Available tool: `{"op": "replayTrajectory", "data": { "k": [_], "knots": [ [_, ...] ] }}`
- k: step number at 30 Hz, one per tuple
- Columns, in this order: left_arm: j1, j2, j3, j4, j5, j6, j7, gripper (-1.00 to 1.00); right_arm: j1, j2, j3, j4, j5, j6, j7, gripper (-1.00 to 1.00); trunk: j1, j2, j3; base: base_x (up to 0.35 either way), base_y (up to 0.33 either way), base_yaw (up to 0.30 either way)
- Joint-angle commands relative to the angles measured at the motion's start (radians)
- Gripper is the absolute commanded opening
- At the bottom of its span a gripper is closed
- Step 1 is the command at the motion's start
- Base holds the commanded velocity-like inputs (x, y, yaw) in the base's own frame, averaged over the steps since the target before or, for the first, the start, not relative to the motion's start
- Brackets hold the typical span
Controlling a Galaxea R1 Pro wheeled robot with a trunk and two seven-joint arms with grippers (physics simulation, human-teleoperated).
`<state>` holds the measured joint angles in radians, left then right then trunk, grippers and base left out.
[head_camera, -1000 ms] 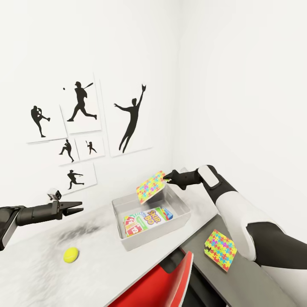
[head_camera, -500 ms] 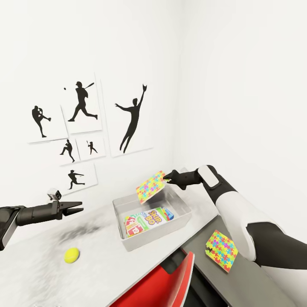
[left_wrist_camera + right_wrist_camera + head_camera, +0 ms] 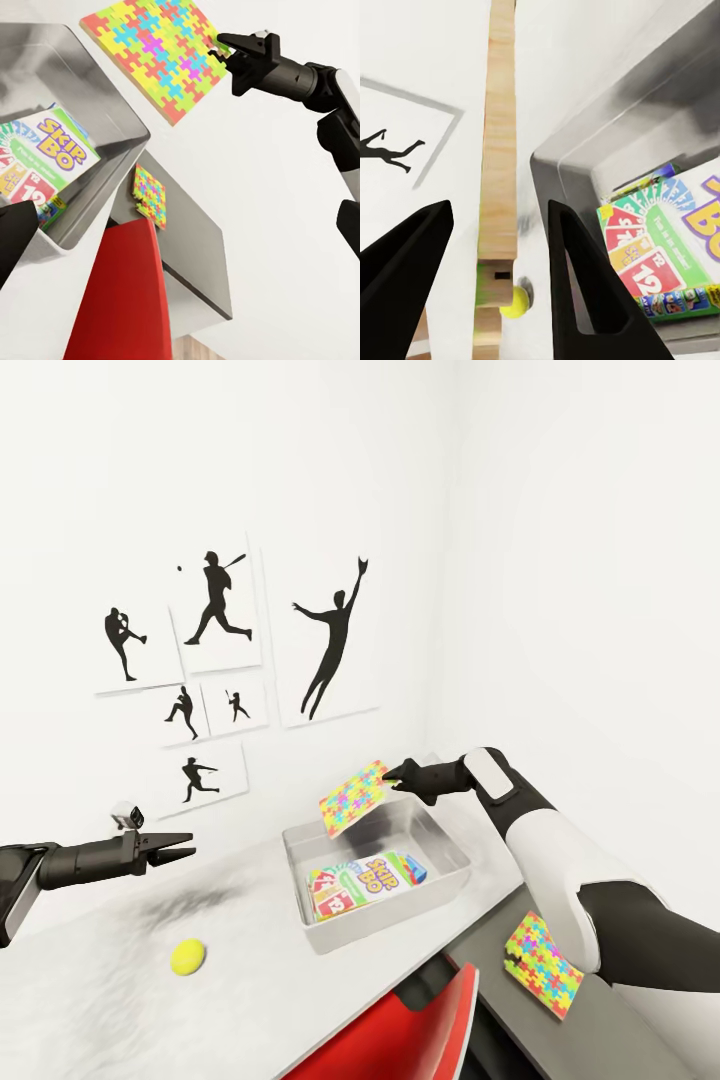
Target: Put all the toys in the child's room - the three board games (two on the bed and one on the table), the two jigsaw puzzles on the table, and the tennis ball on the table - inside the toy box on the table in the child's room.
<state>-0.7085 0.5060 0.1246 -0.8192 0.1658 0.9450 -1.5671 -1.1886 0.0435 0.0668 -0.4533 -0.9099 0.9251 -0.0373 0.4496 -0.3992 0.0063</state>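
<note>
Nearest, at bottom centre of the head view, the red chair [image 3: 400,1040] back pokes up against the bench [image 3: 90,1000] edge. Lower right, on the darker grey corner section [image 3: 640,1040], one jigsaw puzzle [image 3: 543,965] lies flat, close by the right arm's elbow. Lower left, the tennis ball [image 3: 188,957] sits alone on the white top, well apart from the toy box [image 3: 440,895]. Left edge, mid-height: the left gripper [image 3: 180,851] hangs above the bench w/ nothing in it, fingers spread apart at the tips. Centre frame, the toy box rests on the white top near the corner; inside it lie flat printed board games [image 3: 365,880], a white "Skip-Bo" box uppermost, a blue one peeking out just beside it toward the far wall of the bin. Above the box's far-left corner, the held jigsaw puzzle [image 3: 352,798] hangs tilted in the air, pinched at one corner by the right gripper [image 3: 390,780]; the left wrist view shows that same pinch at the corner, fingers closed on the tile, and the right wrist view looks along the tile's wooden edge down into the bin. Farthest back, upper left, black sports silhouette pictures [image 3: 330,640] hang on the white wall.
</note>
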Motion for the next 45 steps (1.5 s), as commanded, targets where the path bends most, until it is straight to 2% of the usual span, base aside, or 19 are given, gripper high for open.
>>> {"op": "replayTrajectory", "data": {
  "k": [1,32,45],
  "knots": [
    [0.000,0.000,0.000,0.000,0.000,0.011,-0.004,1.00,0.000,-0.001,0.004,-0.001,-0.006,0.002,-0.004,-1.00,0.000,-0.001,0.000,0.002,0.002,0.003],
    [0.000,0.000,0.000,0.000,0.000,0.010,-0.004,1.00,0.014,-0.002,0.005,0.002,-0.006,0.002,-0.001,-1.00,0.000,-0.001,0.000,0.000,0.000,0.000],
    [0.000,-0.001,0.000,0.000,0.000,0.009,-0.004,1.00,0.014,-0.002,0.007,0.002,-0.004,0.001,0.000,-1.00,0.000,-0.001,0.000,0.076,0.000,0.000]
  ]
}}
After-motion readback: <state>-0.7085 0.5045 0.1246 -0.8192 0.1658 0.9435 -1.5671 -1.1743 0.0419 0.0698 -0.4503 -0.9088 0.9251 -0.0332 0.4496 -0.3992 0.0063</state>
